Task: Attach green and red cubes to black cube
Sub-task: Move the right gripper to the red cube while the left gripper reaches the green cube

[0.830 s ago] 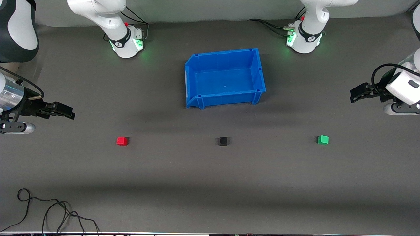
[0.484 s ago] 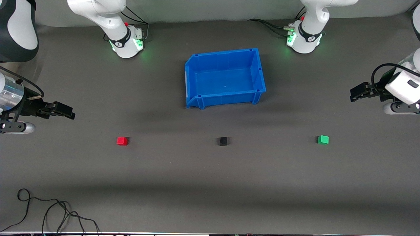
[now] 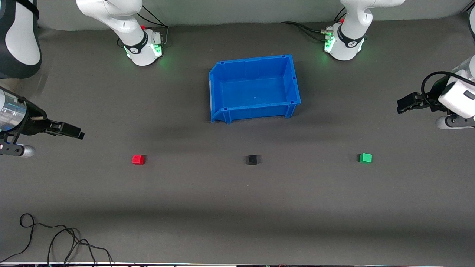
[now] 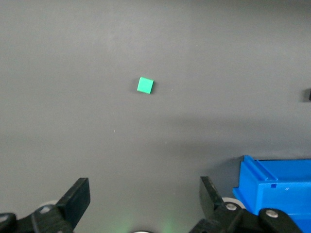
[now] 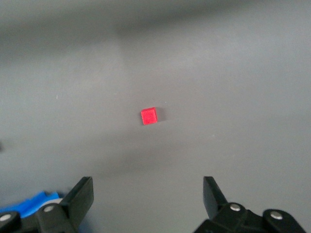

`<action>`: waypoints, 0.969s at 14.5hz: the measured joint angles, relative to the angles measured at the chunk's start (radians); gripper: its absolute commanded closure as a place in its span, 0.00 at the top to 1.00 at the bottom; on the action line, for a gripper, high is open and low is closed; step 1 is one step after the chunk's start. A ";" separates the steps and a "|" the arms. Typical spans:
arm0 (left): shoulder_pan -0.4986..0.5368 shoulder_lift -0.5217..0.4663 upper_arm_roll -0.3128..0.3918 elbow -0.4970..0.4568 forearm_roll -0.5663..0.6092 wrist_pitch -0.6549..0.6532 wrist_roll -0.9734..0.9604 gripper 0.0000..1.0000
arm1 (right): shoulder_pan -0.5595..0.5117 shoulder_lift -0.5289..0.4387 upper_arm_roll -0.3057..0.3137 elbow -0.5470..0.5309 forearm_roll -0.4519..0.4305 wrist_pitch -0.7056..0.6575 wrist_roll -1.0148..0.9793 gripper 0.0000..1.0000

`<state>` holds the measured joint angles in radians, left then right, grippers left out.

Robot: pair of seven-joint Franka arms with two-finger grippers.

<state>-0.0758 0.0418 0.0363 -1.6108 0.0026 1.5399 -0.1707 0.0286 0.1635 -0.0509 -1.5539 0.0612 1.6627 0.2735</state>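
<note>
My right gripper (image 3: 76,132) hangs over the mat at the right arm's end of the table, fingers spread wide and empty; the red cube (image 3: 138,159) lies on the mat well apart from it. My left gripper (image 3: 403,104) is wide open over the left arm's end, well apart from the green cube (image 3: 365,158). Between the two cubes sits the black cube (image 3: 252,160), nearer the front camera than the blue bin (image 3: 219,94).

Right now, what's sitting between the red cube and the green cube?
In the front view, only the black cube lies between the red cube and the green cube, roughly midway, touching neither; the mat on either side of it is bare.
</note>
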 measured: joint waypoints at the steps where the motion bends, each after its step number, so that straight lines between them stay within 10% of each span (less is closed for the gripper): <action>1: 0.000 0.002 0.001 0.000 0.000 -0.002 -0.084 1.00 | 0.001 0.005 0.000 0.000 0.000 0.006 0.069 0.97; 14: 0.163 0.110 0.018 0.000 -0.251 0.123 -1.029 1.00 | 0.046 0.207 -0.002 -0.017 0.012 0.116 0.965 1.00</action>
<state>0.0871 0.1522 0.0546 -1.6111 -0.2479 1.6627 -1.1995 0.0748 0.3706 -0.0532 -1.5706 0.0733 1.7783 1.2382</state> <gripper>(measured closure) 0.000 0.000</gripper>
